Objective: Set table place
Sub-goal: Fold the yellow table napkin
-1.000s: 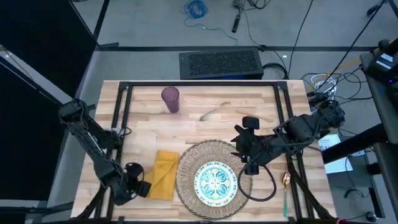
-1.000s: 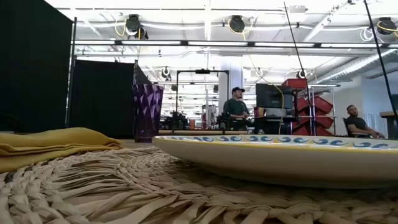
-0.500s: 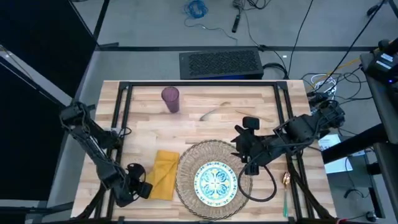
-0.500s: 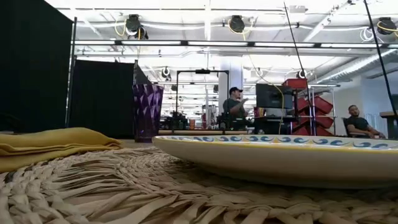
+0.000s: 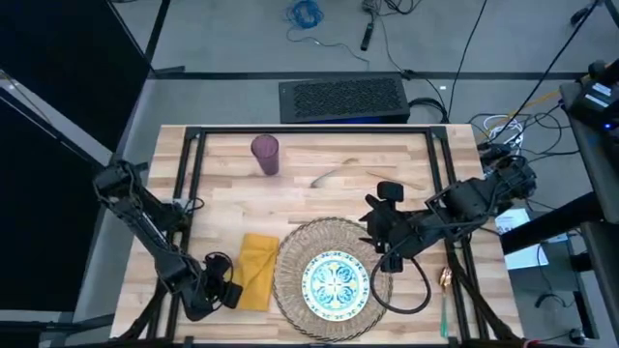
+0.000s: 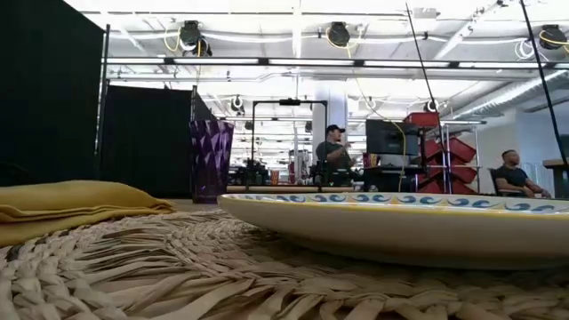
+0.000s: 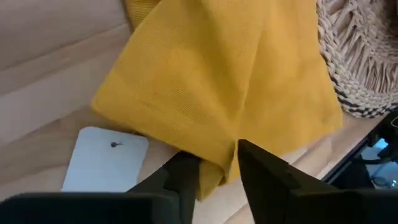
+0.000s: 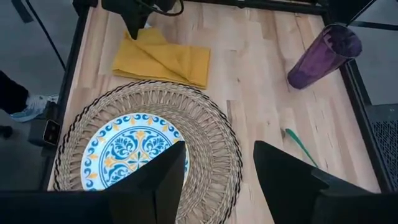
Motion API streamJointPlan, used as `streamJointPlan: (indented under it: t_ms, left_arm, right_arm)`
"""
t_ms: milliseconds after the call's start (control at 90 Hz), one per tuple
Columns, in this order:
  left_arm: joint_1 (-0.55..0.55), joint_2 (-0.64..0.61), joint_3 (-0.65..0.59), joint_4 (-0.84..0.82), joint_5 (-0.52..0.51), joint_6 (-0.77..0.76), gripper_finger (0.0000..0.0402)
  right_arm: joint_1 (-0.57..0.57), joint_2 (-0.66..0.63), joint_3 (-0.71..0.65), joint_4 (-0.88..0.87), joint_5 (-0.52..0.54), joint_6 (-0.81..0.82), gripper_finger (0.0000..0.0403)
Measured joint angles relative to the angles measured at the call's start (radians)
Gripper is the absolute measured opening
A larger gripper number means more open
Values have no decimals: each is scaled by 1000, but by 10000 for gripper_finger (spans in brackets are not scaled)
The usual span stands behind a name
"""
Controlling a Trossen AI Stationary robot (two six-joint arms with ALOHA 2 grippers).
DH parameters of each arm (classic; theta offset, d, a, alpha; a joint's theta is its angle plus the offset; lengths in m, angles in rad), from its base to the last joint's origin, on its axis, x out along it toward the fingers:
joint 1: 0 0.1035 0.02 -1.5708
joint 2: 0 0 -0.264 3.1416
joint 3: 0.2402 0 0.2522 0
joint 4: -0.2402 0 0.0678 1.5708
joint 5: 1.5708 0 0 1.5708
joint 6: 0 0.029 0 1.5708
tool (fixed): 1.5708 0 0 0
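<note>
From above, we see the bench [image 5: 319,193] carrying a round woven mat [image 5: 290,275] near its front edge, with the patterned plate [image 5: 337,282] lying on it. The yellow napkin [image 5: 256,266] lies just beside the mat on the left, touching its rim. The left end effector [image 5: 228,290] sits low at the napkin's outer front corner. The purple tumbler [image 5: 265,154] stands upright near the far edge, well apart from the mat. Pieces of gold cutlery [image 5: 334,174] lie between the tumbler and the right arm, and a teal-handled spoon [image 5: 444,302] lies at the right front. The right end effector [image 5: 379,232] hovers at the mat's right rim.

In the low view, we look across the mat [image 6: 178,267] past the plate's rim [image 6: 400,227]; the napkin [image 6: 71,206] is folded at the left and the tumbler [image 6: 211,160] stands behind it. People sit in the room beyond.

In the left wrist view, the left end effector [image 7: 217,171] is closed on the napkin's [image 7: 211,87] corner, with cloth pinched between the two fingers.

In the right wrist view, the right end effector [image 8: 217,171] is open and empty above the mat [image 8: 205,130], with the plate [image 8: 134,149], napkin [image 8: 161,59] and tumbler [image 8: 320,56] all ahead.
</note>
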Motion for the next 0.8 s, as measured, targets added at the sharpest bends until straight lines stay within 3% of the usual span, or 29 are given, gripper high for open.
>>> streamJointPlan:
  t_ms: [144, 400, 800]
  left_arm:
    - [4, 0, 0, 69, -29, 75, 53]
    - [31, 0, 0, 159, -31, 183, 49]
    - [37, 0, 0, 221, 96, 257, 65]
  right_arm:
    - [-1, 0, 0, 0, 0, 0, 178]
    - [-3, 0, 0, 13, 0, 0, 178]
    - [-3, 0, 0, 32, -1, 0, 178]
